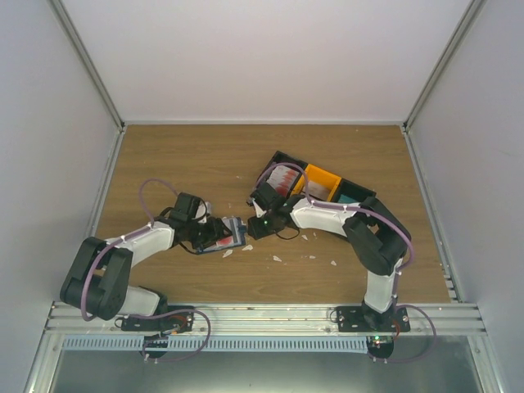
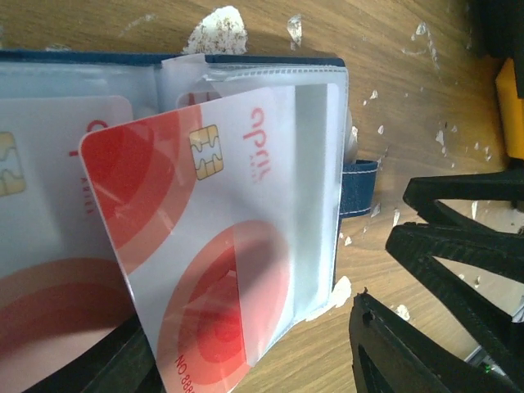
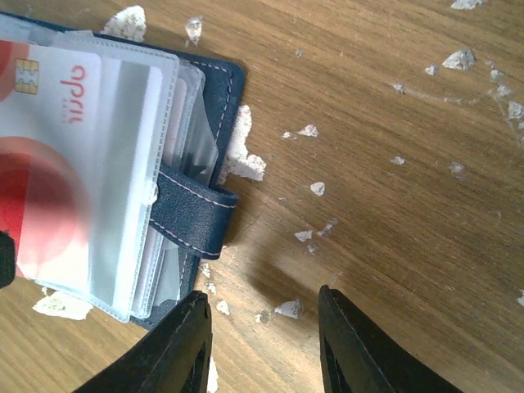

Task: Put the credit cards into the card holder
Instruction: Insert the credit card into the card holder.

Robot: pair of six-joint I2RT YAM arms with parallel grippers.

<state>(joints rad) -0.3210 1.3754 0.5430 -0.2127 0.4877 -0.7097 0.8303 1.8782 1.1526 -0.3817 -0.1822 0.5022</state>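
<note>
The card holder (image 2: 270,59) lies open on the wood, navy with clear sleeves, its strap (image 3: 190,214) pointing right. A red-and-white credit card (image 2: 205,246) sits tilted with its far end inside the right sleeve. A second card (image 2: 49,213) fills the left sleeve. My left gripper (image 2: 254,360) is open, its fingers either side of the tilted card with a gap showing on the right. My right gripper (image 3: 262,344) is open over bare wood beside the holder's strap, nothing between its fingers. In the top view both grippers (image 1: 214,233) (image 1: 254,225) meet at the holder (image 1: 233,237).
Torn white scraps (image 3: 246,164) litter the wood around the holder. Behind the right arm stand tray boxes: a black one (image 1: 277,157) holding more red-and-white cards (image 1: 284,178), an orange one (image 1: 322,182) and another black one (image 1: 354,195). White walls enclose the table.
</note>
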